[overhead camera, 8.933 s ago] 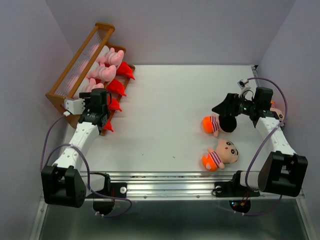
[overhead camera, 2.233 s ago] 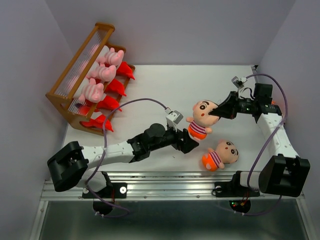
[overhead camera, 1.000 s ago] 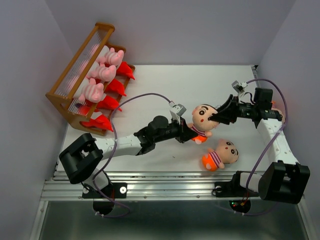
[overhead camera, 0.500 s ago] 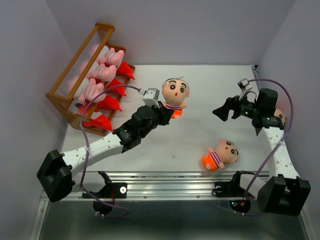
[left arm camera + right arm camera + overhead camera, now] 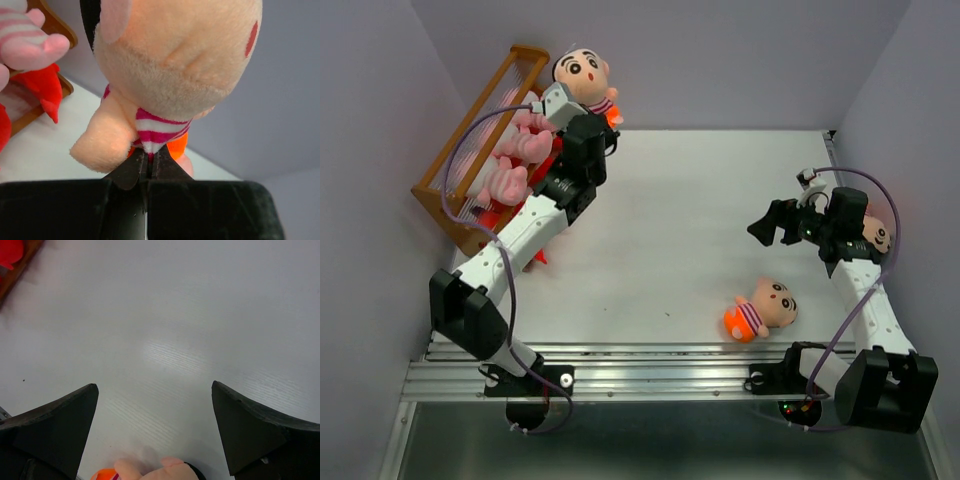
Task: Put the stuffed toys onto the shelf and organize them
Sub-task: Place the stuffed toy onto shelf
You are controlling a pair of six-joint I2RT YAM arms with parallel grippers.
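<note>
My left gripper (image 5: 597,118) is shut on the striped shirt of a boy doll (image 5: 583,70) and holds it in the air by the far end of the shelf (image 5: 525,52). The left wrist view shows the doll (image 5: 175,60) head up above the pinching gripper (image 5: 148,155). Three pink pigs (image 5: 520,148) sit on the shelf with red monsters (image 5: 490,208) below them, partly hidden by my left arm. My right gripper (image 5: 767,222) hangs open and empty over the table's right side. A second boy doll (image 5: 760,308) lies on the table near the front. A third boy doll (image 5: 876,235) peeks out behind my right arm.
The shelf stands at an angle along the left wall, with a pig (image 5: 25,40) and a red monster (image 5: 45,90) close beside the carried doll. The grey back wall is just behind it. The lying doll (image 5: 160,470) shows at the bottom of the right wrist view.
My left arm swung the boy doll from the table's middle up and left to the shelf's far end. The right gripper opened wide, let go of the doll's head and drew back right.
</note>
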